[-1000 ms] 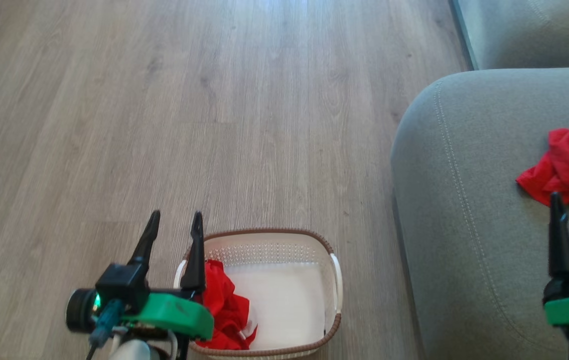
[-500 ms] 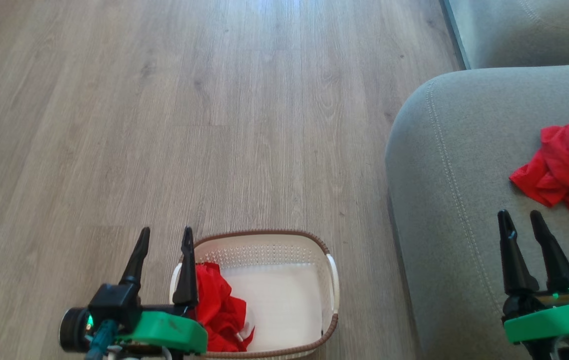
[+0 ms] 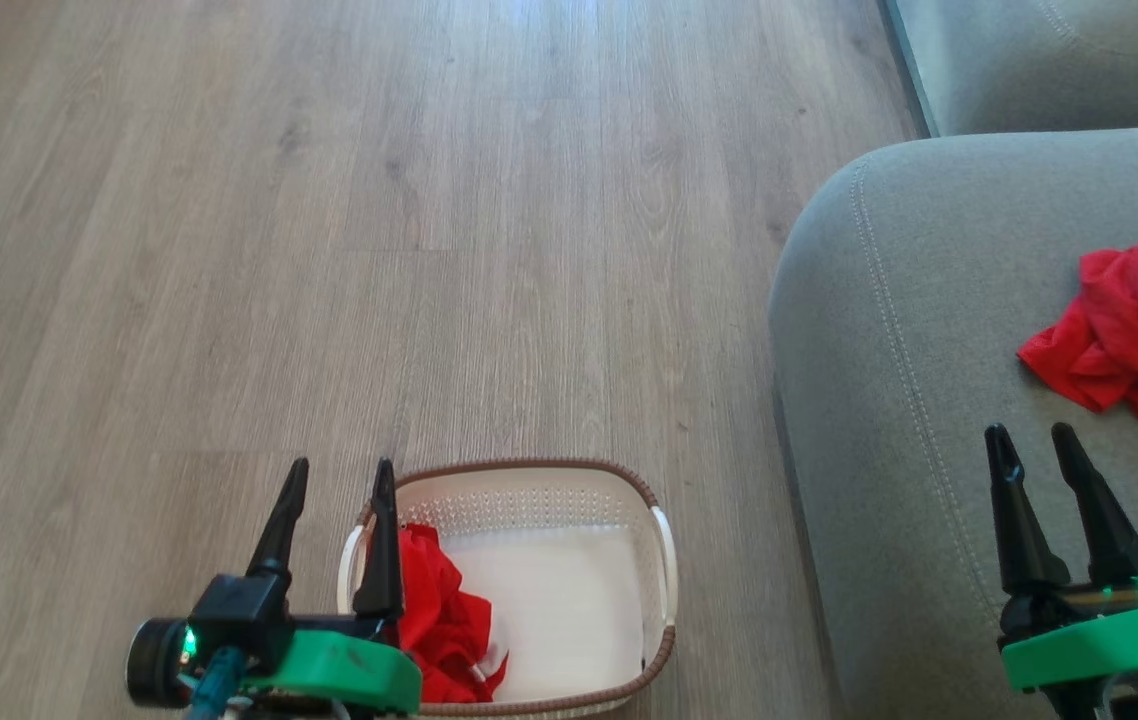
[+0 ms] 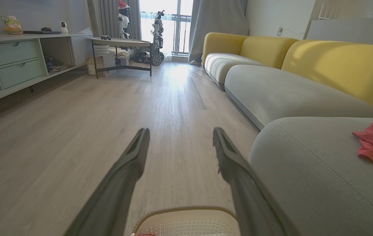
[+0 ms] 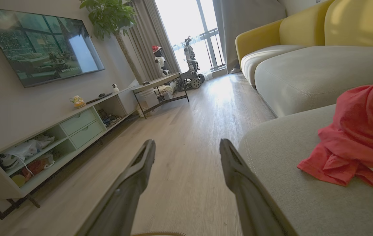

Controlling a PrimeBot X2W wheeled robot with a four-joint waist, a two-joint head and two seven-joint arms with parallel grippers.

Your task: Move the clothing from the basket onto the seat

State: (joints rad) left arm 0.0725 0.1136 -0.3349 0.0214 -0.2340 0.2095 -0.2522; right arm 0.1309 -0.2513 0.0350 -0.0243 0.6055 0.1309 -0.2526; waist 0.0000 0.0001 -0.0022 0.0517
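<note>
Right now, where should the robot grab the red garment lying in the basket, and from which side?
Probably its bunched-up top folds, from straight above. The red garment lies crumpled against the left end of the basket, whose walls block any sideways approach; the open left gripper hovers nearest it.

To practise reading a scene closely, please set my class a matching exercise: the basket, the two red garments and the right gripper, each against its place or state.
1. basket
2. striped red garment
3. other red garment
4. right gripper

a. lying on the grey seat
b. open, holding nothing
c. standing on the wood floor
d. inside the basket

Pairs: 1-c, 2-a, 3-d, 4-b.
</note>
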